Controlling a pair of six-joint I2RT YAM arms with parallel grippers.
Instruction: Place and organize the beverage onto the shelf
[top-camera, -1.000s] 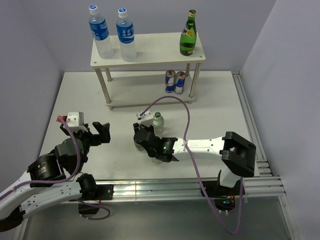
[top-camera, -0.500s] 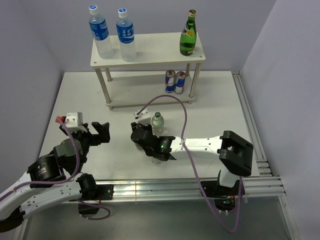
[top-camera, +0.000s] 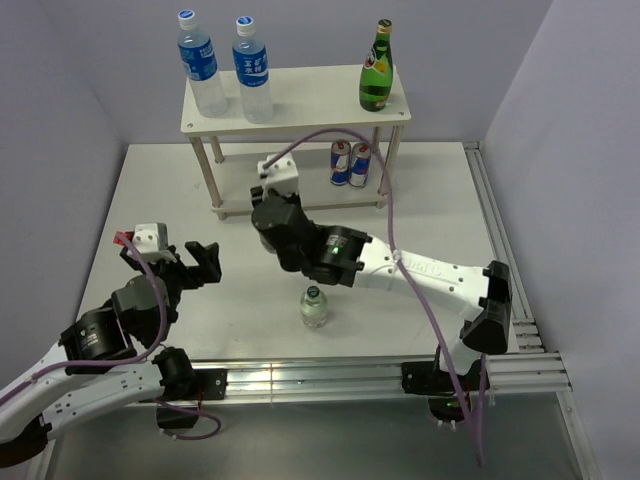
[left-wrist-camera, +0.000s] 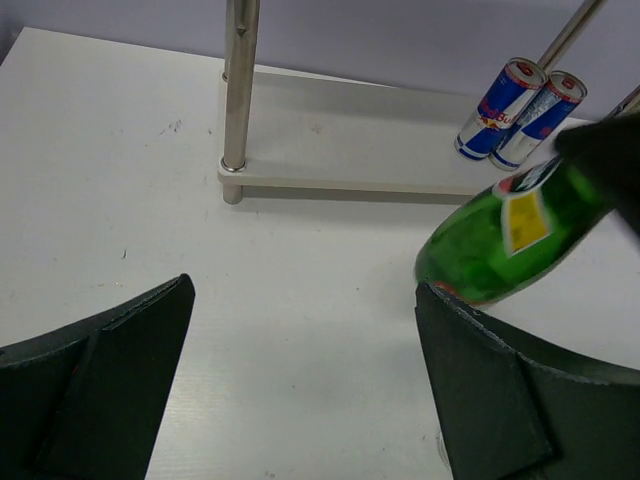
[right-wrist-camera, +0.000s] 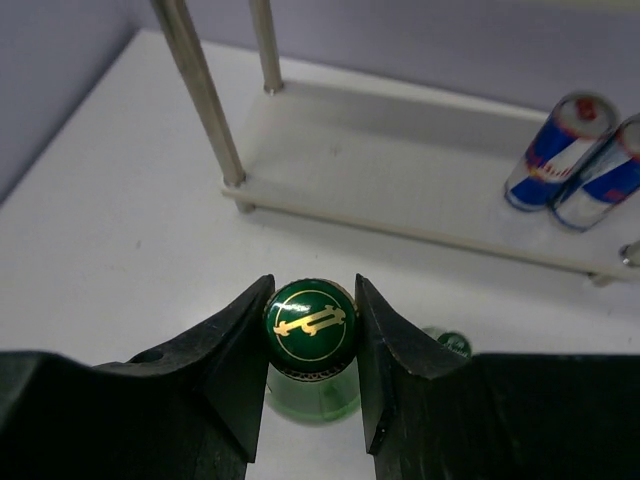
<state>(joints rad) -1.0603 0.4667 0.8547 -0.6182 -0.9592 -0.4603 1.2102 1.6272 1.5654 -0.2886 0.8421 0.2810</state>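
Two blue-labelled water bottles (top-camera: 205, 65) stand at the left end of the top board of the shelf (top-camera: 310, 100), and a green bottle (top-camera: 376, 70) stands at its right end. A pair of cans (top-camera: 341, 163) stands side by side at the right end of the lower board. Right gripper (right-wrist-camera: 311, 288): jaws clamped on the capped neck of a second green glass bottle (right-wrist-camera: 311, 322), just in front of the shelf's lower board. In the left wrist view that bottle is tilted; whether its base touches the table (top-camera: 440, 210) cannot be told. A small clear bottle (top-camera: 315, 307) with a green cap stands upright on the table near the front edge, apart from both arms. Left gripper (top-camera: 180, 262): jaws wide apart, nothing between them, over the left side of the table.
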